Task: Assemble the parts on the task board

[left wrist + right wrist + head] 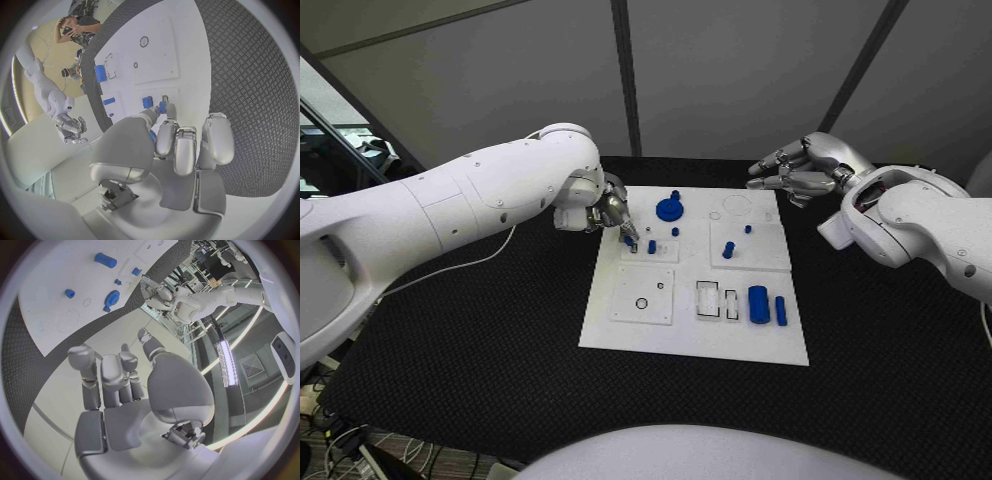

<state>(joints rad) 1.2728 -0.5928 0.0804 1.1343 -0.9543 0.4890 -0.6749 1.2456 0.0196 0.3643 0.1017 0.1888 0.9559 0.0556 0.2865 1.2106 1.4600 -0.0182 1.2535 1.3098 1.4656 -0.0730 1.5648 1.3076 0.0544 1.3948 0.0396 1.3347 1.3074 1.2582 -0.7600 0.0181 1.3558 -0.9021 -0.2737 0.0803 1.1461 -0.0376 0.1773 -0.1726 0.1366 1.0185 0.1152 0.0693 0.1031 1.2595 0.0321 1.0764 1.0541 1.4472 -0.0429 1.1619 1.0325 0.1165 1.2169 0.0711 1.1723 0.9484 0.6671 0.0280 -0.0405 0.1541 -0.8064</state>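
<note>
- Task board (692,330): a white plate lying flat at the centre of the black table (488,350), its long sides running from 6 toward 12 o'clock in the head view
- Parts on the board: a round blue disc with a knob (671,209) near the board's 12 o'clock edge; a small blue peg (652,246) standing at about 10 o'clock; another small blue peg (675,231) just past it toward the disc; two blue pegs (728,250) and (747,229) on the raised square panel toward 1 o'clock
- At about 4 o'clock on the board a thick blue cylinder (757,304) lies on its side with a thinner blue bar (780,310) just beside it, both next to two narrow rectangular slots (708,296)
- Left hand (607,212): over the board's 10 o'clock corner, fingertips down near the small peg; the left wrist view shows a small blue piece (162,106) pinched at its fingertips (169,111) (the other fingers hang loosely curled beside it), with another blue peg (147,102) on the board just beside
- Right hand (795,170): raised off the table beyond the board's 1 o'clock corner, well apart from the parts; fingers partly curled and spread, holding nothing, as the right wrist view also shows (119,385)
- The lower left panel of the board has a small dark ring (642,303) marked on it
</note>
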